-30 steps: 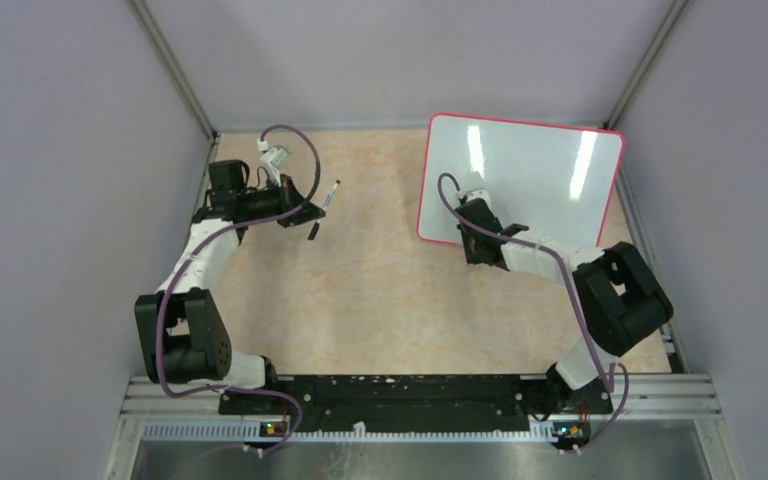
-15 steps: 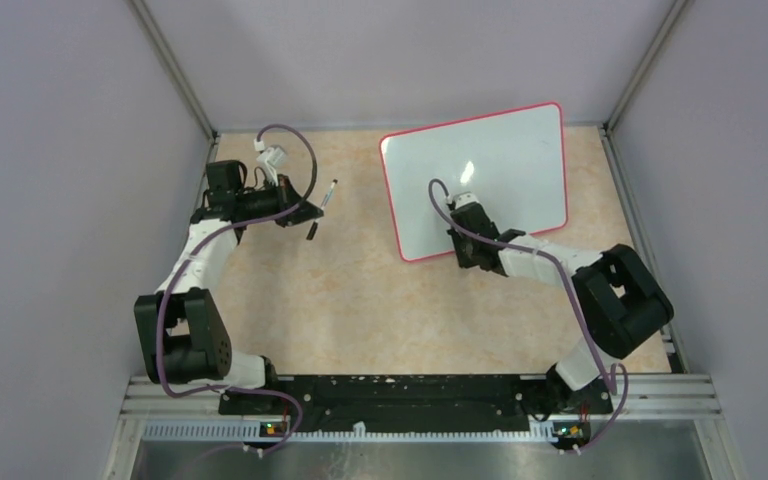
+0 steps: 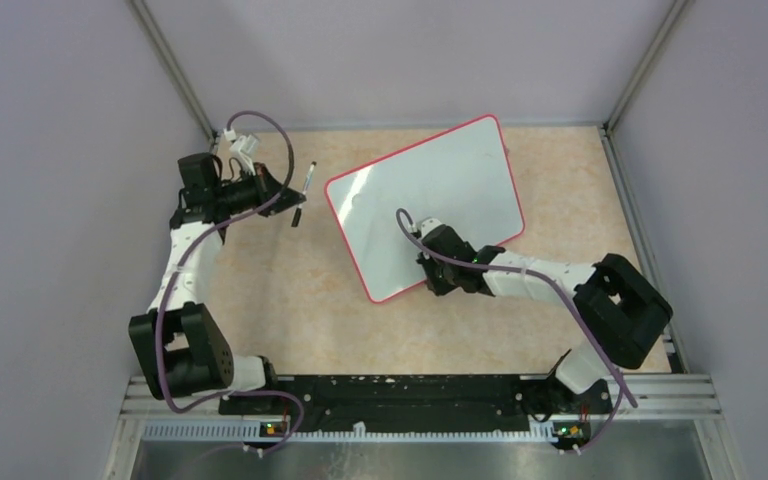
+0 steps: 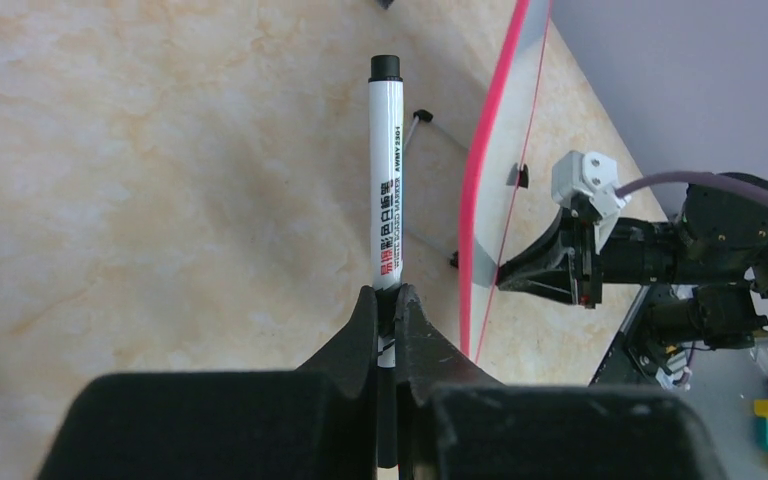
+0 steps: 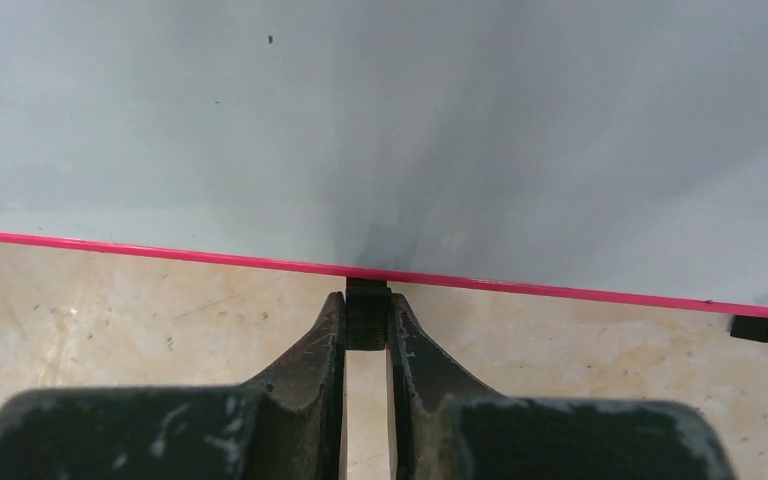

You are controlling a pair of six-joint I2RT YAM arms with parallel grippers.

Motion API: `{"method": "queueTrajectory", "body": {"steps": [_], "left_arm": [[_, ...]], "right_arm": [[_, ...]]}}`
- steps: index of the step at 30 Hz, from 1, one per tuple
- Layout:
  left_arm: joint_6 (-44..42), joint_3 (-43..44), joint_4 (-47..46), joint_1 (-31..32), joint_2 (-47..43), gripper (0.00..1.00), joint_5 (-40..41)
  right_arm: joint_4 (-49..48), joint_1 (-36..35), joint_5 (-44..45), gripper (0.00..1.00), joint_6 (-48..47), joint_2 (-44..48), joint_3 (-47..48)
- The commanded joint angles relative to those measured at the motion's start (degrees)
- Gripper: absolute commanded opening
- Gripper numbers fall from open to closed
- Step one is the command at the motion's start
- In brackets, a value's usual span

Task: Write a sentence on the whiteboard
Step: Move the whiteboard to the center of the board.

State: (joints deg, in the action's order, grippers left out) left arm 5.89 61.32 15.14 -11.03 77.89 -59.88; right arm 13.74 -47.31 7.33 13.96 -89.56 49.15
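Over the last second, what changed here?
The right tool, clamped on the whiteboard's near edge, dragged it leftward toward the centre, turning it counterclockwise. The left tool shifted slightly left. Unchanged: it still grips the marker, and the board remains blank.

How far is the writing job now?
Done: the left gripper grips the marker, and the right gripper is shut on the board's edge clip. In hand: getting marker to board; they are apart. Left: the whole sentence; the board shows no lettering.
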Motion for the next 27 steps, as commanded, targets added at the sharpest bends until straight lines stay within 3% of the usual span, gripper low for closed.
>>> {"method": "queueTrajectory", "body": {"steps": [1, 4, 7, 9, 13, 20, 27], "left_arm": [[2.0, 3.7, -2.2, -3.3, -1.9, 0.0, -1.5], [1.9, 5.6, -2.3, -4.2, -2.3, 0.0, -1.0], [1.7, 7.4, -2.9, -4.3, -3.0, 0.0, -0.6], [2.1, 8.2, -3.6, -4.3, -3.3, 0.0, -0.3], [2.8, 9.2, -4.2, -4.3, -3.9, 0.0, -0.1], [3.7, 9.6, -4.9, -4.3, -4.7, 0.0, -0.1], [3.5, 11.0, -3.5, -4.2, -4.8, 0.0, -0.3]], "right_arm": [[1.8, -1.5, -7.0, 0.16, -2.1, 3.3, 2.9], [3.6, -1.4, -8.8, 0.43, -5.6, 5.4, 4.2], [6.8, 0.4, -14.0, 0.61, -9.2, 7.4, 5.6], [9.1, 2.8, -18.8, 0.64, -12.0, 8.8, 6.3], [14.3, 11.7, -23.0, 0.62, -14.9, 12.0, 6.4], [13.8, 23.4, -19.3, 0.56, -20.7, 17.8, 0.2], [10.6, 26.4, -18.2, 0.51, -26.5, 12.8, -0.2]]}}
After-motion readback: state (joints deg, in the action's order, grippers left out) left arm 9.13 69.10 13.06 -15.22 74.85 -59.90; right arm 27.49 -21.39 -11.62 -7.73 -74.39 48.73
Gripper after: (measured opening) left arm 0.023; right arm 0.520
